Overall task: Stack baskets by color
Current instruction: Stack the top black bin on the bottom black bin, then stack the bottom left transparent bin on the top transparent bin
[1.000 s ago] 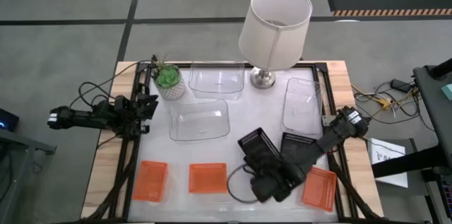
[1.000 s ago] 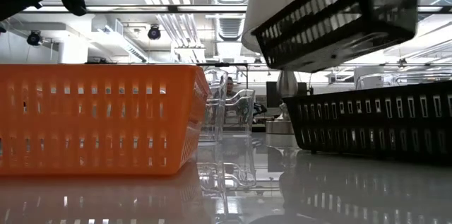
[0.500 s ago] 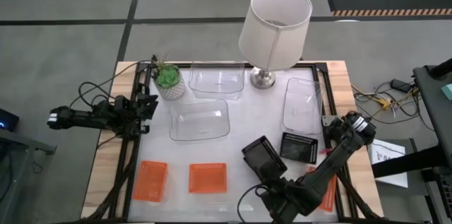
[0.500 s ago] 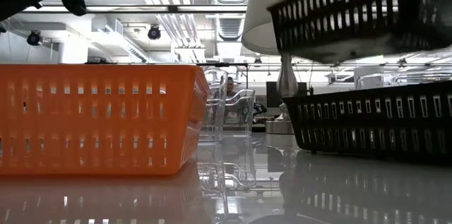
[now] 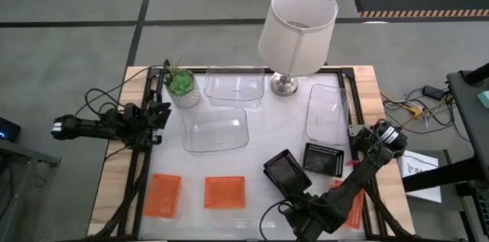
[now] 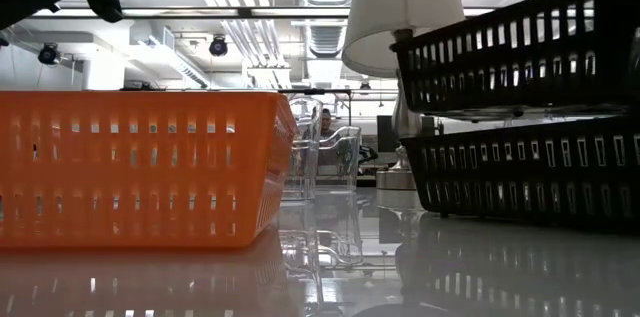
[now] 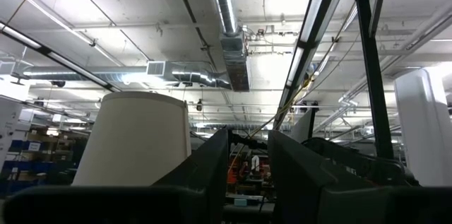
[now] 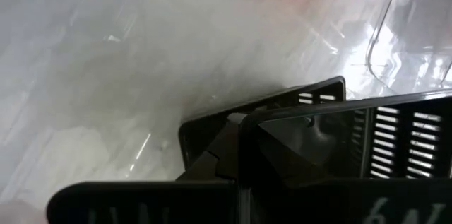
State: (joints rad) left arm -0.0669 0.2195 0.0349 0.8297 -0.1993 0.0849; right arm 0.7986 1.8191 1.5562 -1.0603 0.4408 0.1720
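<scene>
While the left gripper (image 5: 160, 114) waits partly open and empty at the frame's left edge, the right gripper (image 5: 294, 192), lower centre-right, is clamped on a black basket (image 5: 286, 172) held above the table (image 5: 267, 131), over a second black basket and beside a third.

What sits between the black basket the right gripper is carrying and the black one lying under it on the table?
Nothing visible. The right gripper holds a black basket up off the table; another black basket lies right under it, with only air between them, and a third lies beside it on the right.
</scene>
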